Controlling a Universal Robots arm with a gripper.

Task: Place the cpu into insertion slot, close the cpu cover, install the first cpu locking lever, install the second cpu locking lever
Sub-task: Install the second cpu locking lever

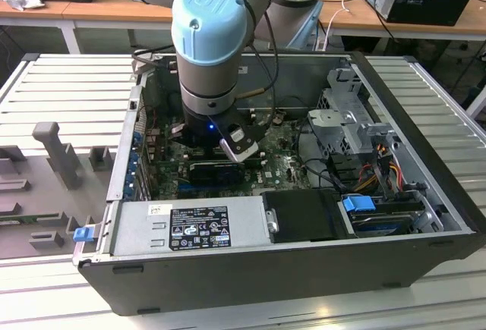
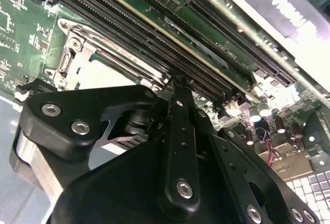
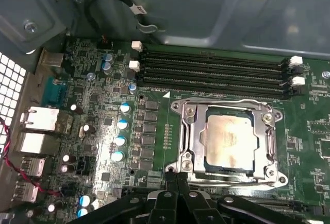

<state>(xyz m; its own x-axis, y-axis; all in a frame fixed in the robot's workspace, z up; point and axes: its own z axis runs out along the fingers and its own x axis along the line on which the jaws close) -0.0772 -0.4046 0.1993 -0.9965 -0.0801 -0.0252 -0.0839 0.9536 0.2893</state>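
Observation:
In the first wrist view the pale tan cpu (image 3: 229,141) lies flat in the insertion slot (image 3: 268,117) on the green motherboard. The silvery cpu cover (image 3: 188,136) is folded down around it, and the chip shows through the cover's square opening. One thin metal lever (image 3: 221,101) runs along the side by the memory slots, another (image 3: 232,182) along the opposite side. My gripper (image 3: 175,175) is shut, its black fingertips together at the socket's corner beside that second lever's end. The second wrist view shows the gripper (image 2: 175,85) tip at the edge of the cpu cover (image 2: 77,54).
The arm's wrist (image 1: 216,49) reaches down into the open computer case (image 1: 250,269). Long black memory slots (image 3: 211,72) run past the socket. Upright capacitors (image 3: 121,123) and rear ports (image 3: 36,121) stand to one side. A power supply (image 1: 190,227) and drive cage (image 1: 342,117) crowd the case.

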